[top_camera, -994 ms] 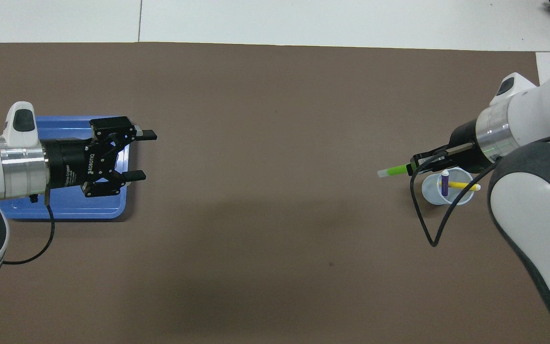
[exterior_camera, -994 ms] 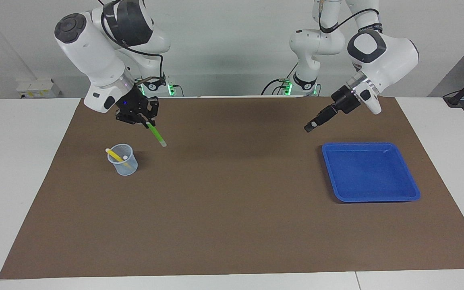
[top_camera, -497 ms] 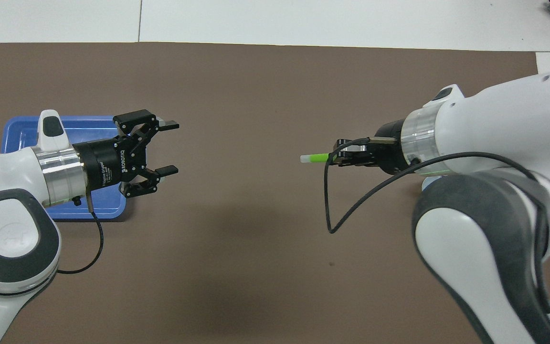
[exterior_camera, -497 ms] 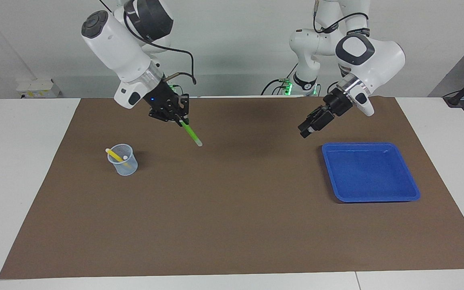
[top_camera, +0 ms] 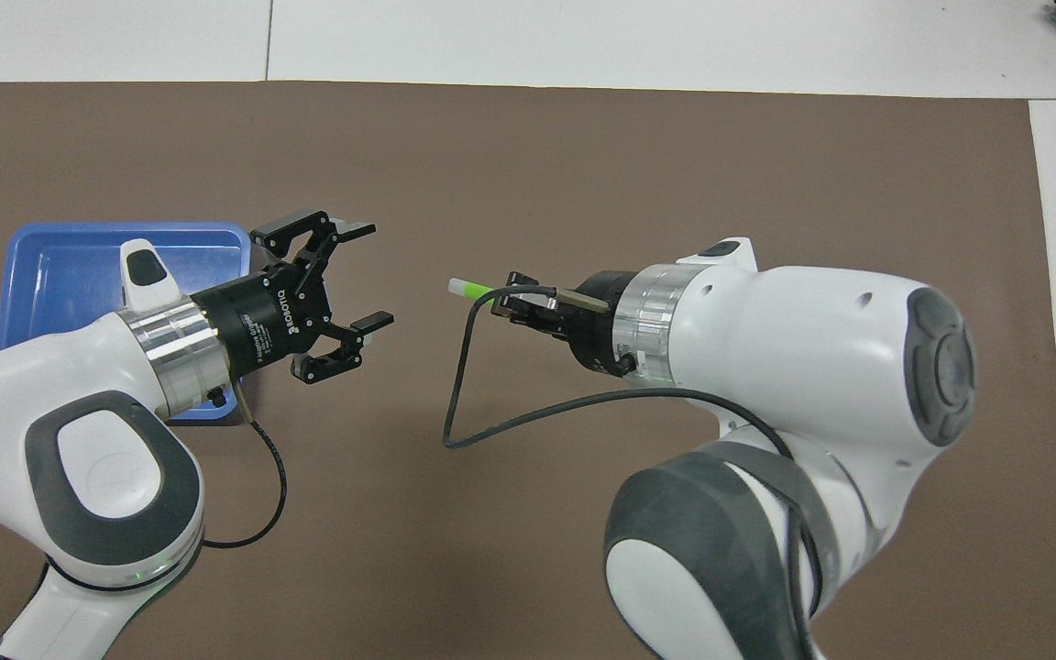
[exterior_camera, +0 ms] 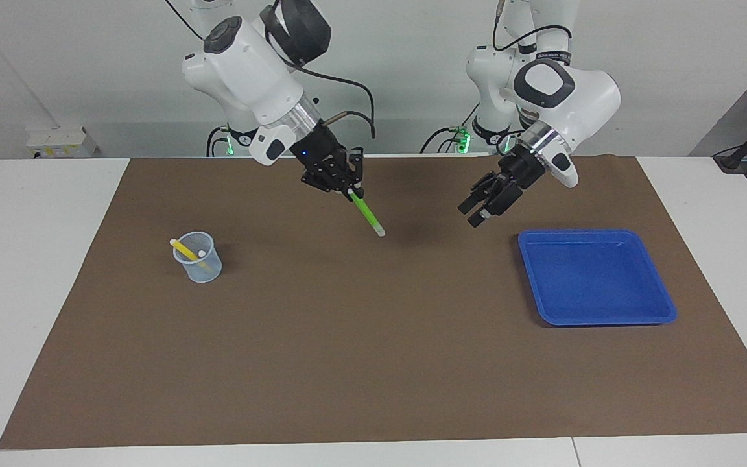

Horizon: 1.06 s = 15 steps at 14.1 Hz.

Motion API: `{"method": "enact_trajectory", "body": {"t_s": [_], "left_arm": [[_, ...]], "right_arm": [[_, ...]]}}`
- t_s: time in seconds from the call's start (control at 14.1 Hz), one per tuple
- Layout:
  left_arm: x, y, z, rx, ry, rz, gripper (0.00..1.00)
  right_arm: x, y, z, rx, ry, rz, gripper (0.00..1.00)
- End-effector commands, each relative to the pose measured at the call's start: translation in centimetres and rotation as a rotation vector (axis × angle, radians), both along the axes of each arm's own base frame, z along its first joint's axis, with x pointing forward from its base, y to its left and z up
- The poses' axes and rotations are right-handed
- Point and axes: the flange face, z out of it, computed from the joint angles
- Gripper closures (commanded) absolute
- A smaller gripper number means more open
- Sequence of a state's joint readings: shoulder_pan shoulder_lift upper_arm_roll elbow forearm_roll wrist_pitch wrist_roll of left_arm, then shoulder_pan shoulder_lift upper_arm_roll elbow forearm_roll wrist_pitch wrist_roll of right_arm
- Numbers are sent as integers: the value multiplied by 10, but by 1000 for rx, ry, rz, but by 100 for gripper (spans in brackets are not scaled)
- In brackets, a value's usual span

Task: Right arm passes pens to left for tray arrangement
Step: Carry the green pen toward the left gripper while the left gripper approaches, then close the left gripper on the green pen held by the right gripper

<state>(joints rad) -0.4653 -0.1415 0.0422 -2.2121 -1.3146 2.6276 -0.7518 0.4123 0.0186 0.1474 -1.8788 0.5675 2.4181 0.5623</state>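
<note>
While the cup (exterior_camera: 197, 257) sits where it was a second ago, toward the right arm's end of the desk (exterior_camera: 373, 363), the right hand (exterior_camera: 349, 190) has left it and now hangs over the middle of the brown mat (exterior_camera: 373, 363), well away from the cup. It is clenched on the green pen (exterior_camera: 366, 215), which slants down and outward, its pale tip aimed toward the left hand (exterior_camera: 477, 213). A yellow pen (exterior_camera: 185, 250) leans inside the cup; the purple one does not show from either view now.

The left hand has also come in from above the tray (exterior_camera: 597, 277) and now hovers over the mat just beside the tray's corner nearest the robots, its fingers (top_camera: 361, 226) spread wide and empty. Pen tip and left hand are near but clearly apart.

Both arms have closed most of the gap between them, so the handover of the first pen looks about to happen. The tray holds nothing yet, so the arranging has not begun.
</note>
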Motion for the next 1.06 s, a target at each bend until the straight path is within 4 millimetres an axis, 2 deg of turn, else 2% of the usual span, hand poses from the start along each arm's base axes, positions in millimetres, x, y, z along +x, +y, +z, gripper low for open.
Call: {"method": "enact_trajectory", "body": {"t_s": [0.0, 0.21, 0.71, 0.92, 0.99], "left_arm": [[-12, -17, -5, -43, 33, 75, 3], [-20, -35, -8, -59, 72, 85, 7], [-23, -36, -11, -61, 86, 70, 10], [-26, -35, -16, -53, 91, 58, 17], [-27, -35, -15, -55, 91, 55, 24]], "right_arm": [[-24, 22, -9, 56, -14, -52, 95], [-31, 30, -13, 57, -3, -49, 96], [-34, 33, -13, 57, -3, -42, 99], [-33, 34, -12, 57, -4, -42, 100], [-33, 34, -12, 57, -4, -42, 100]]}}
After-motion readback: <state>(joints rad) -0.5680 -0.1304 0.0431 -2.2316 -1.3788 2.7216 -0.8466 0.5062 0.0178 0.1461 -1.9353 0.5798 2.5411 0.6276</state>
